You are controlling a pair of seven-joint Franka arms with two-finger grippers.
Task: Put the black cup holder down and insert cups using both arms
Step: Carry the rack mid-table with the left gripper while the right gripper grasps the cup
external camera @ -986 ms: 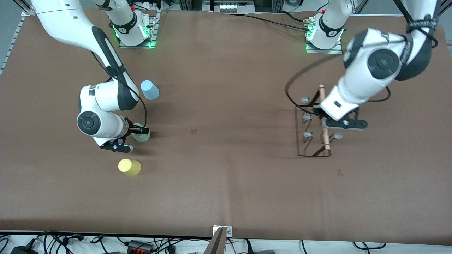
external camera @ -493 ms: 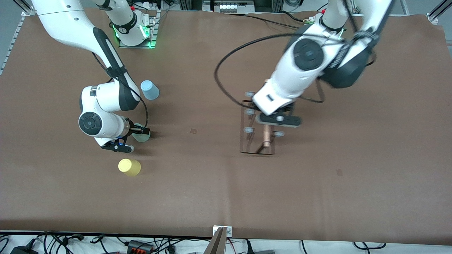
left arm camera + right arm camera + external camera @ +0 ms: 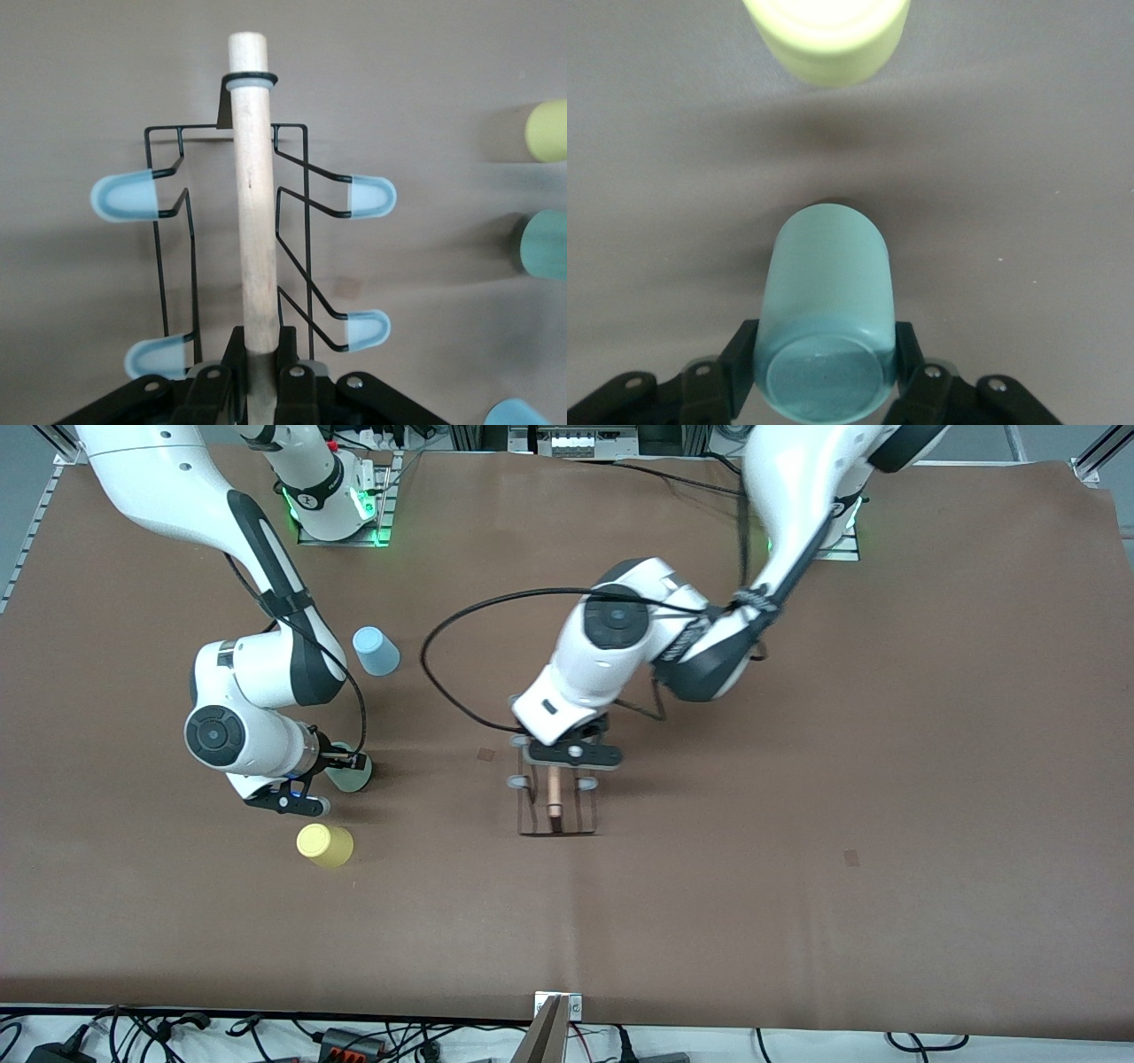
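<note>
While left gripper (image 3: 567, 755) is clamping shut on wooden rod of rack (image 3: 556, 806) at frame centre, right gripper (image 3: 341, 762) is pinching green cup (image 3: 352, 775), lower left of centre. Risks: rack swinging on thin rod grip, cup squirting out. Rod's long axis pointing down-frame; cup tipping sideways.

No text, label or number can be read anywhere.

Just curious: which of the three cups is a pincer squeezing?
The pale green cup, between the yellow cup and light blue cup; the right pincer clamps it.
</note>
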